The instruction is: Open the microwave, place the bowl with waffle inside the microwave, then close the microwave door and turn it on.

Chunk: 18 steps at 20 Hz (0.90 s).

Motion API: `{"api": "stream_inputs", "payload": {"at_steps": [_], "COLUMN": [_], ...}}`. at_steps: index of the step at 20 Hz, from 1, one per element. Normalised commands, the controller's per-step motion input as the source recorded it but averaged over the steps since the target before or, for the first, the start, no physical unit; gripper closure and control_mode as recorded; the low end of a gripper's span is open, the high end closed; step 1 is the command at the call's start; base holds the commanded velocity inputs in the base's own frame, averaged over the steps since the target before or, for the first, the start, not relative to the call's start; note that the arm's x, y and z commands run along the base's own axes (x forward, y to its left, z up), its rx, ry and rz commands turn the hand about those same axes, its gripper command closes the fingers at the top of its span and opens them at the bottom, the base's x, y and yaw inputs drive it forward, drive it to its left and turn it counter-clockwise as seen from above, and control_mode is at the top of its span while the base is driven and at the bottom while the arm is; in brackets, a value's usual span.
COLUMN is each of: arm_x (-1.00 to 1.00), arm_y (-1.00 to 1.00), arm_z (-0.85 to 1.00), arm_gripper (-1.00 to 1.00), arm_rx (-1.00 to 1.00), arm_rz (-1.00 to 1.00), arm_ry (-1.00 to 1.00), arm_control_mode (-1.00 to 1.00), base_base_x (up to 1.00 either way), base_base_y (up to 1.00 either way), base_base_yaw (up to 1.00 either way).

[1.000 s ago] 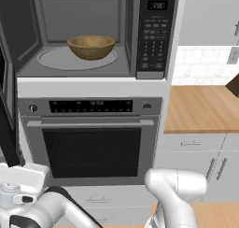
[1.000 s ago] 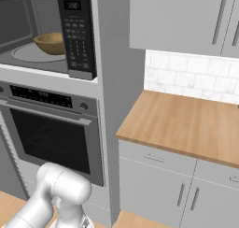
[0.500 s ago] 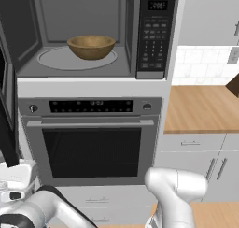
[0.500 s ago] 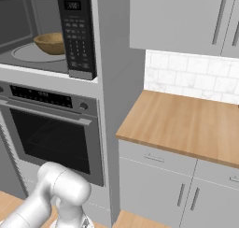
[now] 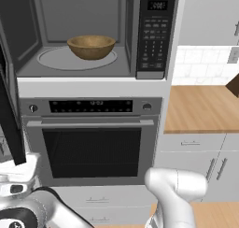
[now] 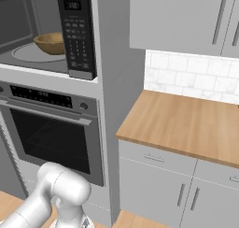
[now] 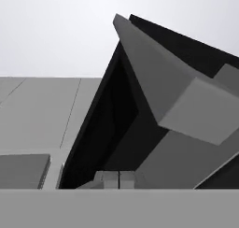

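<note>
The claw (image 7: 118, 176) is seen at the bottom of the hand view, with its two tips pressed together and nothing held between them. Just past the tips, the black microwave door (image 7: 112, 124) is seen from below, with its grey bar handle (image 7: 158, 82) slanting across the picture.

In the left base view, the microwave door (image 5: 8, 115) is swung wide open at the left edge, and the white arm (image 5: 175, 194) is seen low down.

The microwave (image 5: 154, 35) is built into the wall, with its keypad panel (image 5: 153, 40) on the right side. The brown wooden bowl (image 5: 91, 46) is set inside the grey cavity, on the round glass turntable (image 5: 53, 61). What is in the bowl cannot be told.

A steel oven (image 5: 91, 143) is found right under the microwave. A wooden counter (image 6: 182, 124) with grey cabinets (image 6: 158, 180) below is seen to the right.
</note>
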Motion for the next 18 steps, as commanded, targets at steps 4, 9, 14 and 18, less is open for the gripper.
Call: {"api": "stream_inputs", "payload": {"at_steps": [4,9,14,18], "arm_x": [0.00,0.01,0.10,0.11], "arm_y": [-1.00,-1.00,-1.00,-1.00], "arm_z": [0.83,0.71,0.73,0.69], "arm_gripper": [1.00,1.00,1.00,1.00], "arm_rx": [0.22,0.22,0.23,0.26], "arm_rz": [0.04,0.00,0.00,0.00], "arm_ry": [0.14,0.20,0.32,0.40], "arm_control_mode": [-1.00,-1.00,-1.00,-1.00], "base_base_x": [0.00,0.00,0.00,0.00], "base_base_y": [0.00,0.00,0.00,0.00], "base_base_yaw": [0.00,0.00,0.00,0.00]}}
